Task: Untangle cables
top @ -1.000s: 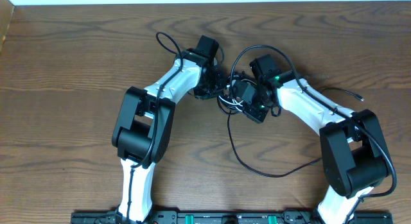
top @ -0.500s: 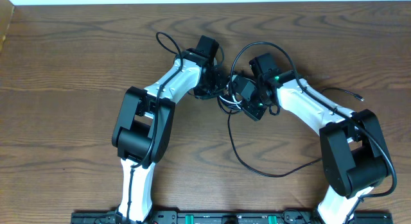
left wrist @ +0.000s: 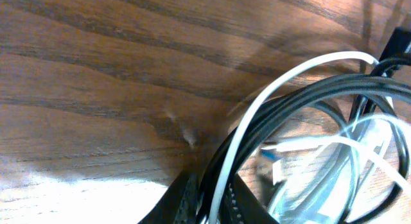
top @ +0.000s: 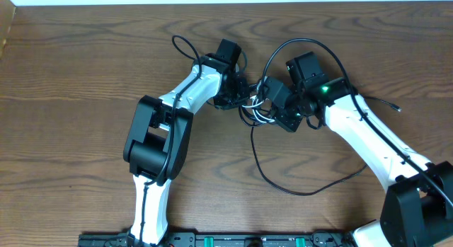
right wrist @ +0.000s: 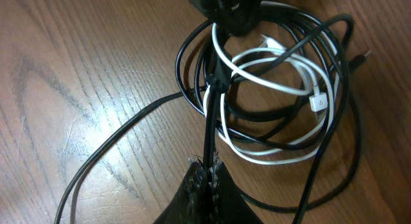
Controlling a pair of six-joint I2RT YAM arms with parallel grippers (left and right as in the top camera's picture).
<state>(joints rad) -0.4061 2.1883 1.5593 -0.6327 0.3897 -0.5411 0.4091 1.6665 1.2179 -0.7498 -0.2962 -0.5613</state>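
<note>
Dark wood table bears the tangled cables mid-surface, the right gripper clenched on one black cable, the blurred left gripper seemingly pinching white and black strands.

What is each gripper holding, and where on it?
Right gripper pinches a black cable mid-length, away from plugs. Left gripper clamps the white cable and black strands bundled together, also mid-length.

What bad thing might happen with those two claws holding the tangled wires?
The right gripper pinches one thin black cable while the left gripper clamps the tangled coil. Pulling apart might tighten the thin white cable loops into a knot, or drag the whole coil across the wooden table.
</note>
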